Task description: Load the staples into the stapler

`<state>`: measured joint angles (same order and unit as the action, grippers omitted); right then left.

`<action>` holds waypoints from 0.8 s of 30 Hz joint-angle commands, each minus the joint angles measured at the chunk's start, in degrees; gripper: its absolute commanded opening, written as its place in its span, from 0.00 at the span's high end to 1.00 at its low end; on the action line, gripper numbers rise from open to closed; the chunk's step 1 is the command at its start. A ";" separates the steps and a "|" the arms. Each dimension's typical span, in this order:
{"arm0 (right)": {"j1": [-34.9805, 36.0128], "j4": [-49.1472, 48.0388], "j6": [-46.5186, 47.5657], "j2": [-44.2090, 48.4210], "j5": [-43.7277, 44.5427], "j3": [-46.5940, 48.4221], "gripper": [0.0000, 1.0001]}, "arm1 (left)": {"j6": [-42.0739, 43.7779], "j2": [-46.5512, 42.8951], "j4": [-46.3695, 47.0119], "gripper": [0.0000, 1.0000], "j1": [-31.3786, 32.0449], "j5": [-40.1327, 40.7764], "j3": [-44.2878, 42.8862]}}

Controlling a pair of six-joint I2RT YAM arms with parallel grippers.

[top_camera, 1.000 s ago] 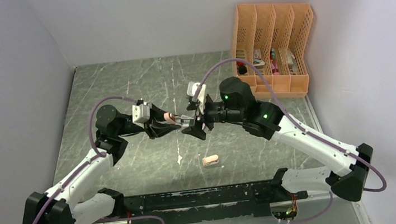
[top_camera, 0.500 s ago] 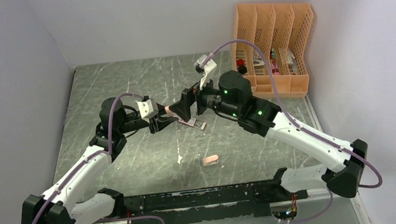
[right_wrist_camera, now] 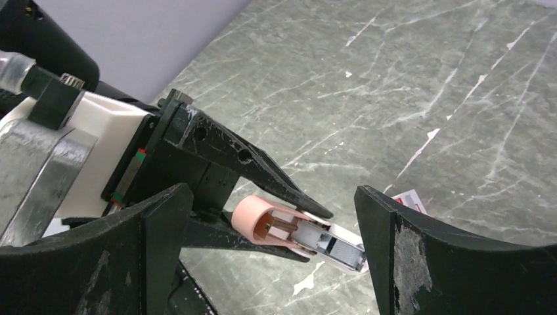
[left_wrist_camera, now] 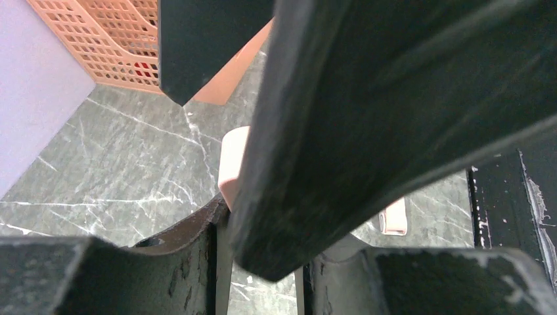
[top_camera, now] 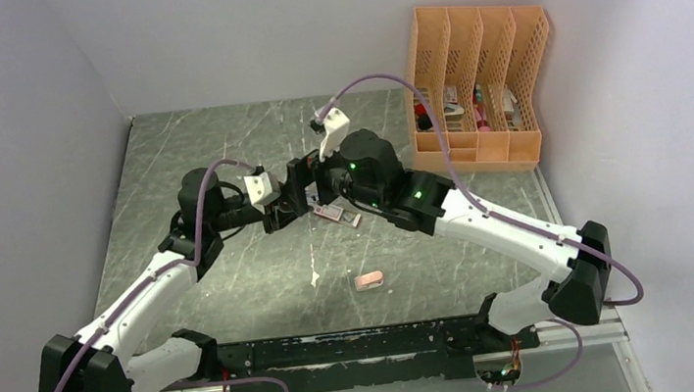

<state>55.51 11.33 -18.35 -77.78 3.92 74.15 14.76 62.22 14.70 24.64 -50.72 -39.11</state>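
**Centre of the overhead frame:** The left gripper (top_camera: 285, 210) is clenched on the rear of a salmon-pink stapler (right_wrist_camera: 256, 220). It appears to hold the stapler clear of the table (top_camera: 220, 151), nose toward the other arm. That pose seems meant to keep the metal magazine (right_wrist_camera: 334, 249) exposed and steady for loading.

The right gripper (top_camera: 305, 175) faces the stapler with its jaws spread wide and nothing between them. In its wrist view, its fingers frame the stapler from lower left and lower right. The stance reads as released and free to fetch or feed.

The red-and-white staple box (top_camera: 328, 212) lies flat on the table just right of and below the two grippers, within short reach. Its corner peeks past the right finger in the wrist view. Whether a strip already sits in the magazine cannot be told.

A spare stapler (top_camera: 368, 280) rests lower centre, well apart. An orange organizer (top_camera: 473, 83) stands at upper right.
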 commanded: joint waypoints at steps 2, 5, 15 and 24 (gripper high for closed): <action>1.45 4.28 0.71 -1.99 8.81 2.39 0.00 | 0.77 -1.46 1.73 0.93 0.40 0.09 -1.15; 1.42 7.02 -1.11 -1.80 13.16 1.24 0.00 | -0.78 -3.06 5.14 0.93 0.38 -0.09 0.76; -0.66 8.05 -7.34 3.27 15.51 -5.11 0.01 | -3.23 -6.48 10.91 0.93 0.40 0.75 4.46; -3.88 -9.60 -14.16 13.09 3.46 -17.42 0.01 | -6.52 -9.44 18.07 0.93 0.40 1.19 7.66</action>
<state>52.38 11.73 -29.47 -68.73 12.73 61.19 10.26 54.70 24.03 24.86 -49.43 -32.05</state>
